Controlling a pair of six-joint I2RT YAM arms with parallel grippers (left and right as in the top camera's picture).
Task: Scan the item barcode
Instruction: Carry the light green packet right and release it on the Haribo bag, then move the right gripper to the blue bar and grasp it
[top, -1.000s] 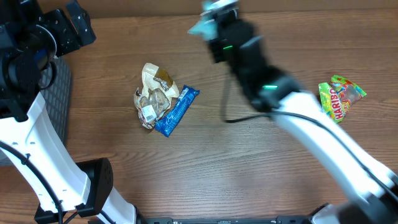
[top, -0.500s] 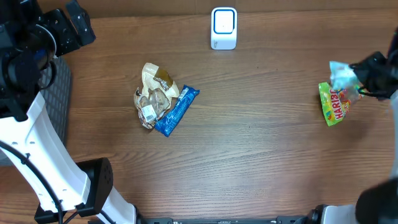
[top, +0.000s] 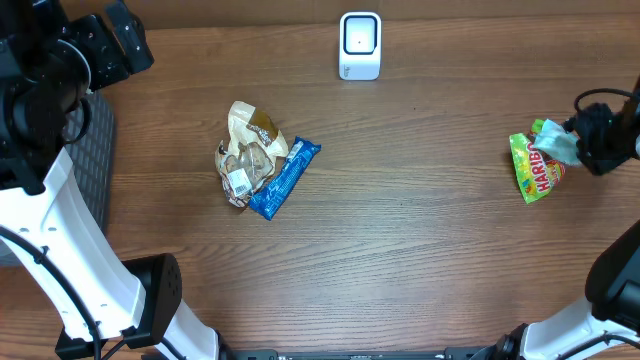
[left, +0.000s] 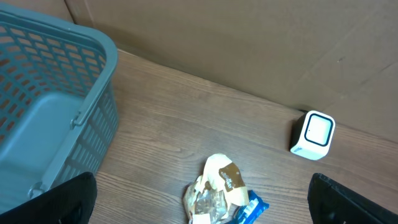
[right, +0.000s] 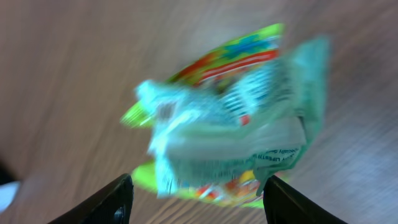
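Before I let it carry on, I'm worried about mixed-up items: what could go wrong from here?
The pale teal packet overlaps the Haribo bag by the right end effector, so a pick there may take the wrong one. The blue bar touches the crumpled bag; a grasp there could lift both.

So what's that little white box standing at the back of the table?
It is a small white box with rounded corners, smooth like plastic. Its face carries a rounded square window with a darker outline, and its side looks grey in shade. It stands by itself on the wooden table near the far edge, close to the brown wall behind. Nothing touches it; the heap of snack packets lies well apart from it.
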